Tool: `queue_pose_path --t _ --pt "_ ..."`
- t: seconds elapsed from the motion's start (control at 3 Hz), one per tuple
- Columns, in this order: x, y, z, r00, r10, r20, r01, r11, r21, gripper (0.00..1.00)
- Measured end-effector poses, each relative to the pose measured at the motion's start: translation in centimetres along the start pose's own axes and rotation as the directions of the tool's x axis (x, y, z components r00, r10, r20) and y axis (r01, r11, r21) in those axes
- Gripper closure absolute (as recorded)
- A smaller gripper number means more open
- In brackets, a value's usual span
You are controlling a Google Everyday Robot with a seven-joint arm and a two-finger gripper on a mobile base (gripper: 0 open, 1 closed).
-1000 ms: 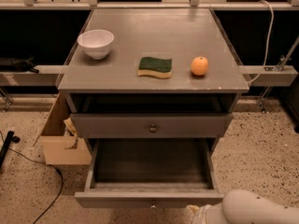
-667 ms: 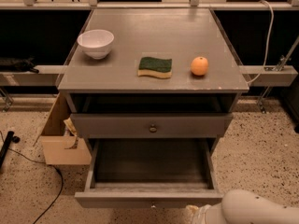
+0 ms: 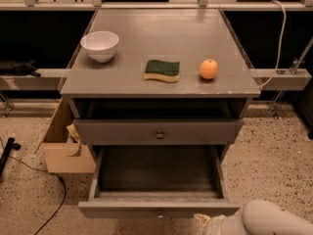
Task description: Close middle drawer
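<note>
Down in the near right corner the gripper (image 3: 207, 224) pokes in at the end of a pale arm (image 3: 274, 220), and I can't tell whether it is clenched or released. Just to its left the middle drawer (image 3: 159, 209) stands pulled far out, the right end of its front close beside the gripper; whether they touch I can't say. Beyond it sits the upper drawer (image 3: 122, 131), and farther off on the cabinet top (image 3: 161, 33) are a bowl (image 3: 100, 45), a sponge (image 3: 162, 70) and an orange (image 3: 209, 69)

The middle drawer (image 3: 146, 209) stands open, gripper (image 3: 207, 223) near its front
</note>
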State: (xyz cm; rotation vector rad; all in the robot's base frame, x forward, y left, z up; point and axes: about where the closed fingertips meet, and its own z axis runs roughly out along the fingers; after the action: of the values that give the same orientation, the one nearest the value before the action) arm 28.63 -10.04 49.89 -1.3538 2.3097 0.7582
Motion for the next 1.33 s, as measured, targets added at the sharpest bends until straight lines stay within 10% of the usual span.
queue_pose_path --t 0.33,1.33 --pt "-0.7 -0.1 -0.2 0.995 -0.033 0.095 0.037 0.9987 -0.034 0.0" --pt "-1.2 -3.8 2.8 0.997 -0.021 0.076 0.022 0.9997 -0.008 0.0"
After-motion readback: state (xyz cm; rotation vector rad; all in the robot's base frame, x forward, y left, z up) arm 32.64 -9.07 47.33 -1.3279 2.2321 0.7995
